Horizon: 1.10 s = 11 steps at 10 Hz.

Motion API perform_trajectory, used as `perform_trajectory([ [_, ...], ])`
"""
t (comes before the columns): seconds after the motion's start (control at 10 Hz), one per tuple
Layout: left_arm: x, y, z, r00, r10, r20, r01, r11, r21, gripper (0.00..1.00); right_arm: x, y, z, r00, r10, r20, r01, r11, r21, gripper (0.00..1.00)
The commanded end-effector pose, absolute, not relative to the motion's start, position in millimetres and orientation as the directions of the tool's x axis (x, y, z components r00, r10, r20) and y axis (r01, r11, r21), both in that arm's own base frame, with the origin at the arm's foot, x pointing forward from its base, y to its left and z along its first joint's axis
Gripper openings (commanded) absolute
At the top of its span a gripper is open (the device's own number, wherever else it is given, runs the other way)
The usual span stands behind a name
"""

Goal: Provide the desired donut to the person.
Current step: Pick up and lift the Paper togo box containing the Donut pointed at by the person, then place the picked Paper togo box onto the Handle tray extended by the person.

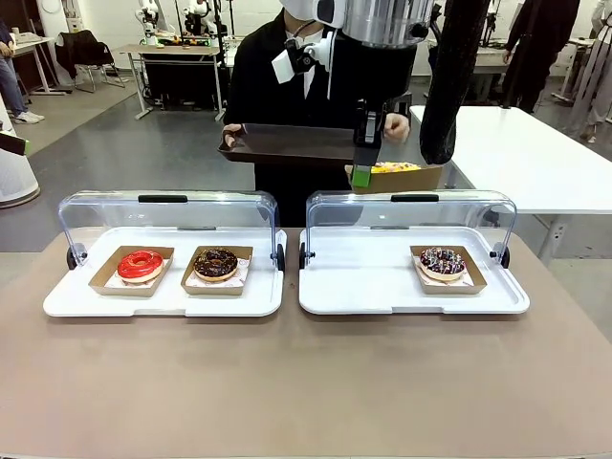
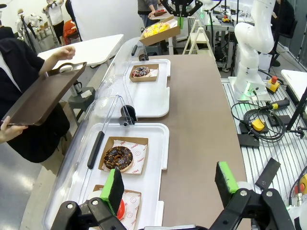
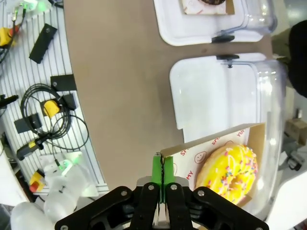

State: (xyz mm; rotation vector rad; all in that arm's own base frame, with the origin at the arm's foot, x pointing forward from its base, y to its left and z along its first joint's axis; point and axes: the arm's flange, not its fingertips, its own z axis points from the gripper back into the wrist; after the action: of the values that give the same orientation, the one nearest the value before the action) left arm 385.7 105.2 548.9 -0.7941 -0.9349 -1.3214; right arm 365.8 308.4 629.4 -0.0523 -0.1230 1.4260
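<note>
My right gripper [image 1: 360, 176] is shut on the edge of a cardboard tray [image 1: 402, 179] that carries a yellow sprinkled donut [image 1: 395, 167]. It hangs above the far edge of the right display tray, just below the dark serving tray [image 1: 287, 143] that the person [image 1: 277, 86] holds out. In the right wrist view the green fingertips [image 3: 162, 171] pinch the cardboard rim beside the yellow donut [image 3: 232, 170]. My left gripper [image 2: 169, 184] stands open at the table's left end, nothing between its fingers.
The left white display tray [image 1: 57, 304] holds a red donut [image 1: 141, 265] and a chocolate donut [image 1: 215, 263]. The right display tray [image 1: 363, 287] holds a dark sprinkled donut [image 1: 442, 261]. Both clear lids [image 1: 172, 215] stand raised at the back. A white table [image 1: 516, 153] stands behind on the right.
</note>
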Motion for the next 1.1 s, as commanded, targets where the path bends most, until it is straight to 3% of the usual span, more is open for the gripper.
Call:
perform_trajectory([
  [0.0,385.2,103.8,551.2,0.003,-0.419,0.908,0.994,0.097,0.042,1.0,352.7,309.0,635.3,0.134,0.99,0.053,-0.983,0.139,-0.123,0.0],
  [1.0,385.2,103.8,551.2,0.003,-0.419,0.908,0.994,0.097,0.042,1.0,352.7,309.0,635.3,0.134,0.99,0.053,-0.983,0.139,-0.123,0.0],
])
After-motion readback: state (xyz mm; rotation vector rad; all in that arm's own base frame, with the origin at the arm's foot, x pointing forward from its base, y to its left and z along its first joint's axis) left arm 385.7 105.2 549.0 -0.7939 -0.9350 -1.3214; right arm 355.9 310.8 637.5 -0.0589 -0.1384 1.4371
